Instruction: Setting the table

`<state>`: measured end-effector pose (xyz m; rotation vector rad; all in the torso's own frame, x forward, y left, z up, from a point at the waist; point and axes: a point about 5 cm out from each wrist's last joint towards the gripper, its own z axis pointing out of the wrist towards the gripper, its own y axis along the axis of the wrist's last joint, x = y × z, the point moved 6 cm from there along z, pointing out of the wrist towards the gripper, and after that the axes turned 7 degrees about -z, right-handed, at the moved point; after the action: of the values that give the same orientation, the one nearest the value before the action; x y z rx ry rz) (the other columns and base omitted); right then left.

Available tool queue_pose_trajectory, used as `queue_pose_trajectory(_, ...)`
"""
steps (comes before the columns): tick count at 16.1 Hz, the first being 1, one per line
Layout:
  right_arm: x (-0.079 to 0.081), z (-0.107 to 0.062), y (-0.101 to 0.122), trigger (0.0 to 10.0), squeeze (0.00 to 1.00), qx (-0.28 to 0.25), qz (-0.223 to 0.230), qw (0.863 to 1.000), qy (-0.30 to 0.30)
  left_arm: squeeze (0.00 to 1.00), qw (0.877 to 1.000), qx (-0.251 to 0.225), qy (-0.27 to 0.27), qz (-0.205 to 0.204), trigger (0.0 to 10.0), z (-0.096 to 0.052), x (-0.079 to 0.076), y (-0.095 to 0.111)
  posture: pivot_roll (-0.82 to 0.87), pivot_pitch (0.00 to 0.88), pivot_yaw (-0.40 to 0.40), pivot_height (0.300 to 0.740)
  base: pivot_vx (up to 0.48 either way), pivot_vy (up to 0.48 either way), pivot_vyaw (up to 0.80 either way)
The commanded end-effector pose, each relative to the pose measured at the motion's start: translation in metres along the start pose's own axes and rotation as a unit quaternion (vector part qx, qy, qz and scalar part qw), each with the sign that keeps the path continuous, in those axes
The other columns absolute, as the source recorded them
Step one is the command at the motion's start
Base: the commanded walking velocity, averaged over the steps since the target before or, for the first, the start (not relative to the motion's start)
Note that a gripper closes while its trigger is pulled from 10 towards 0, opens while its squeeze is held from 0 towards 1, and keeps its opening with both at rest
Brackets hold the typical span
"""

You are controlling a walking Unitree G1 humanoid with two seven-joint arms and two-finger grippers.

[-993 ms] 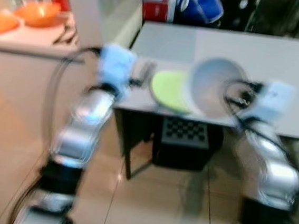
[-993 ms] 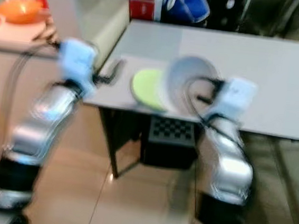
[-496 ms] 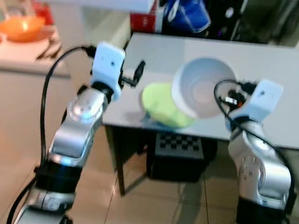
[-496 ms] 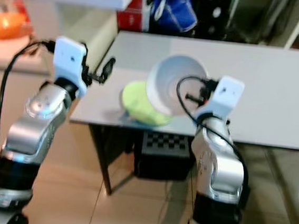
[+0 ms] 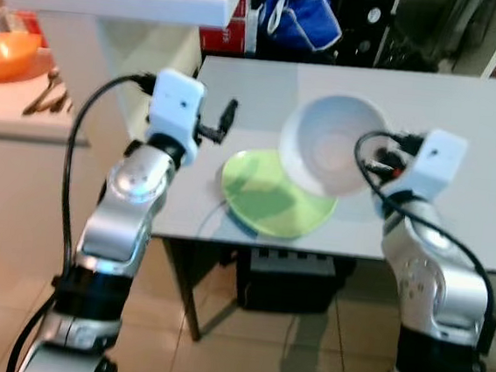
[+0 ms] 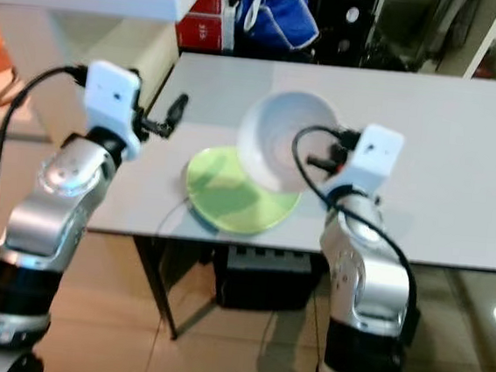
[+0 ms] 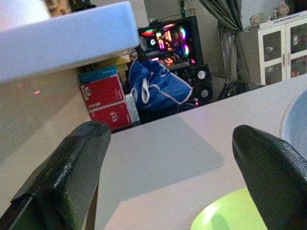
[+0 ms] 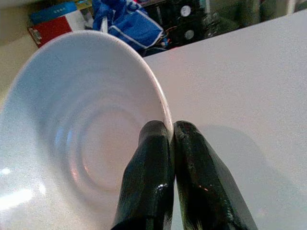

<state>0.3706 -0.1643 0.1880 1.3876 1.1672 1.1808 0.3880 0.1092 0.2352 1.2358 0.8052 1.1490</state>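
My right gripper [image 8: 165, 132]: pinching the rim of the white bowl [image 5: 326, 154], fingers pressed together on it.
White bowl: tilting in the air above the grey table [image 5: 466, 110], its hollow facing toward me and to my left, its lower edge overlapping the green plate [image 5: 269, 197].
Green plate: lying flat near the table's front edge.
My left gripper [image 7: 172, 167]: hovering over the table's left corner, fingers spread wide, holding nothing, pointing across the table.

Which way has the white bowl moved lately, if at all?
Forward, farther over the table: the white bowl, gripped by the right gripper, still overlaps the green plate's far-right rim above the table.
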Motion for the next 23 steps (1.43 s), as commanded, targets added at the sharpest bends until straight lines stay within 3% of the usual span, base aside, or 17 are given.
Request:
queue_pose_trajectory(1,-0.012,-0.001,0.010,10.0,0.00,-0.012,0.016,1.000,-0.012,0.00,1.000,-0.003,-0.028,0.001,10.0,-0.002,-0.012,0.002,0.01,0.000,0.043,0.740,0.000,0.000,0.00)
queue_pose_trajectory(4,-0.016,-0.001,0.003,10.0,0.00,0.007,0.057,0.998,-0.001,0.00,0.997,0.022,-0.071,0.030,10.0,-0.014,-0.015,-0.007,0.00,0.000,0.061,0.740,0.000,0.000,0.00)
queue_pose_trajectory(5,-0.016,0.000,0.002,10.0,0.00,0.011,0.067,0.998,0.001,0.00,0.996,0.029,-0.069,0.038,10.0,-0.015,-0.010,-0.009,0.00,0.000,0.059,0.740,0.000,0.000,0.00)
queue_pose_trajectory(7,-0.017,0.011,-0.013,10.0,0.00,0.071,0.142,0.987,-0.011,0.00,0.996,0.058,-0.051,0.053,10.0,-0.019,0.015,-0.017,0.01,0.000,0.056,0.740,0.000,0.000,0.00)
queue_pose_trajectory(8,-0.016,0.015,-0.013,10.0,0.00,0.079,0.155,0.985,-0.011,0.00,0.995,0.061,-0.058,0.052,10.0,-0.021,0.016,-0.017,0.01,0.000,0.056,0.740,0.000,0.000,0.00)
queue_pose_trajectory(9,-0.009,0.022,-0.011,10.0,0.00,0.092,0.173,0.981,0.007,0.00,0.992,0.073,-0.086,0.050,10.0,-0.025,0.012,-0.018,0.02,0.000,0.050,0.740,0.000,0.000,0.00)
queue_pose_trajectory(13,0.017,0.034,-0.012,10.0,0.00,0.131,0.170,0.975,0.064,0.00,0.982,0.097,-0.155,0.047,10.0,-0.040,0.001,-0.024,0.03,0.000,0.031,0.740,0.000,0.000,0.00)
queue_pose_trajectory(14,0.025,0.041,-0.016,10.0,0.00,0.151,0.200,0.965,0.071,0.00,0.974,0.120,-0.188,0.044,10.0,-0.053,-0.005,-0.032,0.03,0.000,0.030,0.740,0.000,0.000,0.00)
queue_pose_trajectory(17,0.027,0.051,-0.030,10.0,0.00,0.183,0.212,0.958,0.066,0.00,0.966,0.149,-0.209,0.034,10.0,-0.063,-0.008,-0.041,0.04,0.000,0.034,0.740,0.000,0.000,0.00)
queue_pose_trajectory(19,0.033,0.053,-0.040,10.0,0.00,0.213,0.244,0.943,0.078,0.00,0.963,0.146,-0.225,0.021,10.0,-0.065,-0.018,-0.038,0.03,0.000,0.038,0.740,0.000,0.000,0.00)
queue_pose_trajectory(23,0.028,0.057,-0.038,10.0,0.00,0.212,0.263,0.939,0.071,0.00,0.962,0.147,-0.231,0.012,10.0,-0.065,-0.022,-0.035,0.05,0.000,0.029,0.740,0.000,0.000,0.00)
